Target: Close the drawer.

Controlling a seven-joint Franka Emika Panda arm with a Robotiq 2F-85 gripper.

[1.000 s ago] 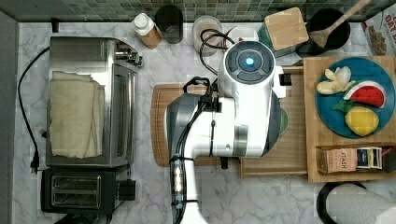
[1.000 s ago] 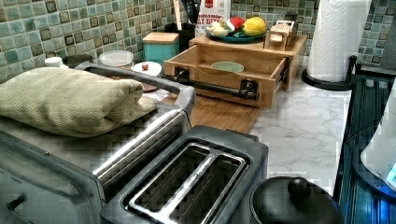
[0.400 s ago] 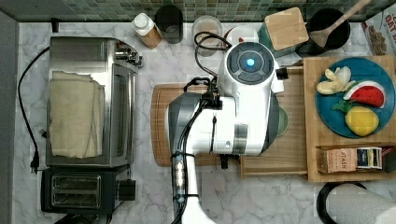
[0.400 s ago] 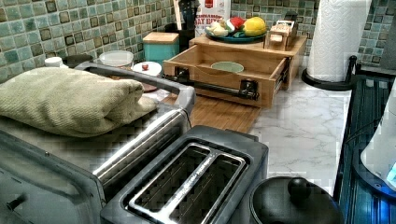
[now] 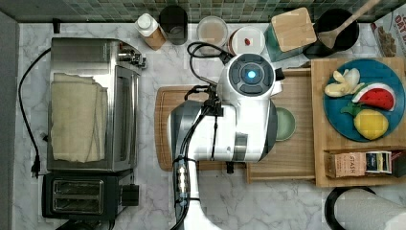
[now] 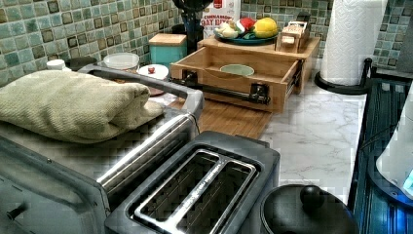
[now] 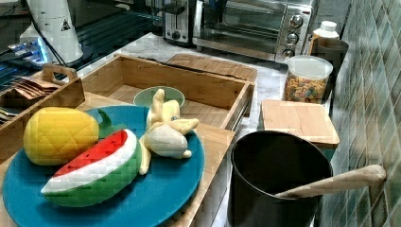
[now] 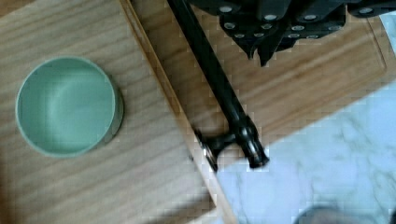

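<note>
The drawer [image 5: 297,155] stands pulled out from under the wooden top, with a small green bowl [image 5: 286,123] on its floor. The left view shows its black bar handle [image 6: 221,90] running along the front of the drawer [image 6: 243,80]. In the wrist view my gripper [image 8: 262,55] hangs above the cutting board side of the handle [image 8: 219,88], close beside the bar but apart from it. Its fingers are together with nothing between them. In the top view my arm [image 5: 239,120] covers the drawer's front. The right view looks into the drawer [image 7: 198,94].
A wooden cutting board [image 5: 165,129] lies in front of the drawer. A toaster oven [image 5: 91,103] with a folded cloth and a toaster [image 5: 81,194] stand on the top view's left. Jars line the back wall. The blue fruit plate [image 5: 364,100] sits on the wooden top.
My arm's wrist has shifted slightly toward the top view's bottom edge. The drawer has stayed where it was.
</note>
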